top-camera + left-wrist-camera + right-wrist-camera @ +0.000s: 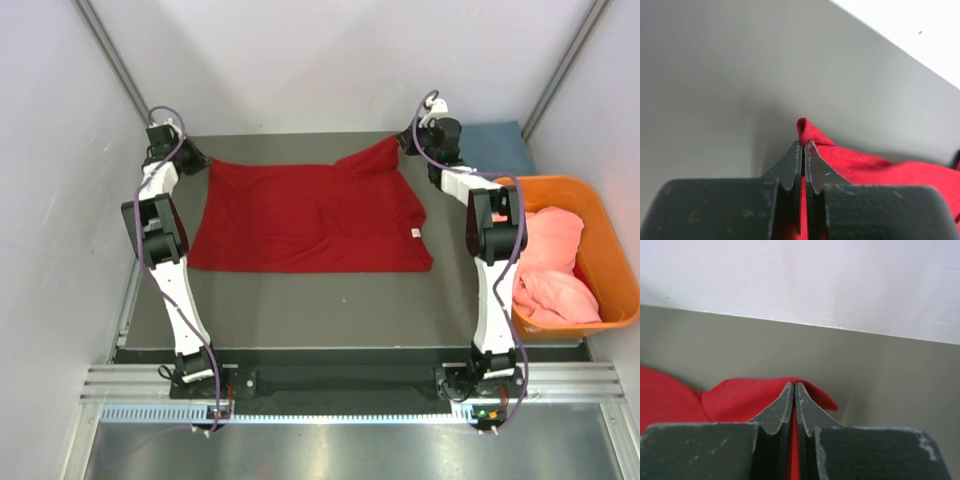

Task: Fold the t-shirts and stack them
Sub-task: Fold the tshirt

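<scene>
A deep red t-shirt [310,215] lies spread across the far half of the table, a small white label [415,233] near its right edge. My left gripper [197,160] is at the shirt's far left corner, shut on red cloth [812,132]. At the far right corner my right gripper [408,143] is shut on the red cloth [765,392], and that corner is lifted slightly. In both wrist views a thin strip of red shows between the jaws. A salmon-pink t-shirt [555,265] lies crumpled in the tub. A blue t-shirt [495,148] lies at the far right.
An orange plastic tub [610,265] stands at the table's right edge beside the right arm. White walls enclose the table [330,310] on the far side and both flanks, close behind both grippers.
</scene>
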Action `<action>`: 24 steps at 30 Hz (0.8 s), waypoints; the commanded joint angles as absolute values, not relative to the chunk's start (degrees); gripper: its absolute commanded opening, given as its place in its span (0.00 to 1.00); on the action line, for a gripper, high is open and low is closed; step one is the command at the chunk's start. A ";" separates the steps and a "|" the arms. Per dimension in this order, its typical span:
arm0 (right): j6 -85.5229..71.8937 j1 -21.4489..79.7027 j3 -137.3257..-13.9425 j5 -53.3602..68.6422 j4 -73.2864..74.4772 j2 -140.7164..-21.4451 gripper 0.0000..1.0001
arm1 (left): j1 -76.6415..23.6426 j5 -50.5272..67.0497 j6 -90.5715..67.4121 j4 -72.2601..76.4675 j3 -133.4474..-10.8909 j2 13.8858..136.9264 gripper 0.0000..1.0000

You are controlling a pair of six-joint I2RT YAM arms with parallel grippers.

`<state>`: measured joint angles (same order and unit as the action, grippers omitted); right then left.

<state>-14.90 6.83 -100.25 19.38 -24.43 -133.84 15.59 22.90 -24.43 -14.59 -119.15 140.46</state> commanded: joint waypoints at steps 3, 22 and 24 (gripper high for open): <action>-10.11 5.89 -92.30 21.18 -35.15 -123.41 0.00 | 16.87 22.85 -21.62 -13.45 -115.06 134.21 0.00; -8.35 5.62 -59.79 17.40 -41.83 -99.34 0.00 | 19.51 23.64 -23.20 -17.14 -100.03 122.09 0.00; -8.88 5.63 -56.97 17.40 -42.45 -97.31 0.00 | 19.60 23.20 -23.99 -17.49 -98.19 121.73 0.00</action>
